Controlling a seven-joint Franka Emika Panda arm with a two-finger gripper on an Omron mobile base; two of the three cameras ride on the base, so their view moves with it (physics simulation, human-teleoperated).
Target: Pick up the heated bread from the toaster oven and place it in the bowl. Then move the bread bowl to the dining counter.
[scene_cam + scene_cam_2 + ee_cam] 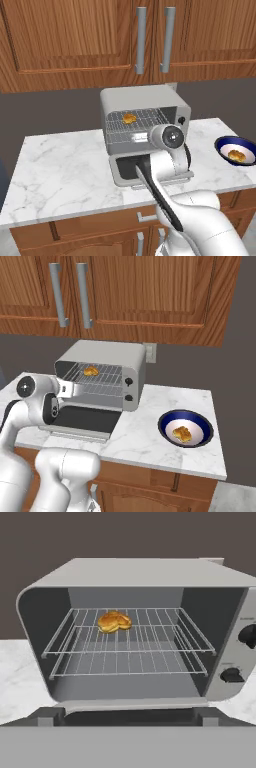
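Note:
The light-grey toaster oven (145, 97) (107, 356) (140, 572) stands on the marble worktop with its dark-glass door (85, 418) dropped open. The heated bread (129, 118) (90, 371) (114, 621), small and golden-orange, lies on the wire rack (130, 647) at the back left. My gripper (70, 389) hovers just in front of the oven mouth, above the open door and apart from the bread; its fingers are hidden. The dark blue bowl (220, 144) (161, 428) sits right of the oven, with another golden-orange piece (237, 156) (182, 433) inside it.
The marble worktop (60, 165) has bare room left of the oven and between the oven and the bowl. Wooden wall cabinets (75, 35) hang above. Two black knobs (232, 674) sit on the oven's right side. A wall socket (150, 352) is behind the oven.

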